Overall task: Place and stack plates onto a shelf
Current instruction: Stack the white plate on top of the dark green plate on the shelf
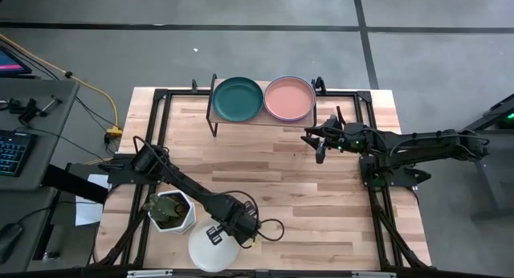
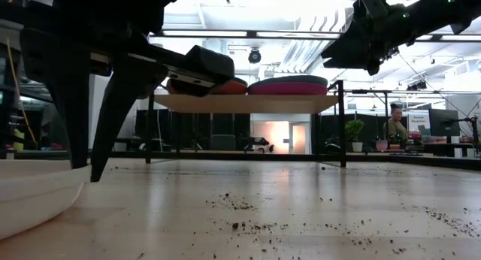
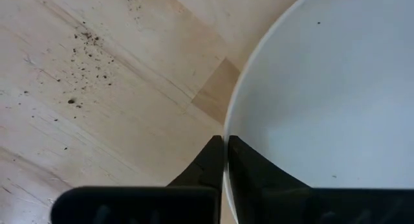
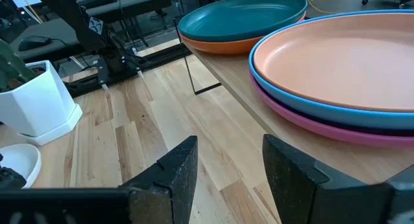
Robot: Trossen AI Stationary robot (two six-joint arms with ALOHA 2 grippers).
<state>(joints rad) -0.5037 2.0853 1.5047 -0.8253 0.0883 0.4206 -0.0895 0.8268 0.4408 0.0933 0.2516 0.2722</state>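
The shelf [image 1: 261, 117] stands at the table's far edge. On it are two stacks of plates: a dark teal plate [image 1: 238, 99] on an orange one [image 4: 213, 44], and a salmon plate [image 1: 289, 99] on a light blue one [image 4: 310, 101] and a magenta one [image 4: 323, 127]. A white plate [image 1: 210, 250] lies near the table's near edge. My left gripper [image 1: 217, 234] is down at this plate's far rim and is shut on it. My right gripper [image 1: 321, 141] hangs open above the table, right of the shelf, and holds nothing. My left gripper pinches the white plate's rim [image 3: 224, 130] between its two fingers, one finger [image 3: 252, 169] inside the plate and one [image 3: 207, 166] outside. The fingers come from above, pointing down. Whether the plate is clear of the table I cannot tell.
A white hexagonal plant pot [image 1: 171, 211] stands just left of the white plate, close to my left arm. Specks of soil [image 3: 87, 39] are scattered on the tabletop. Bare wood [image 1: 273, 173] lies between the shelf and the white plate. Black frame rails [image 1: 377, 206] run along the table's sides.
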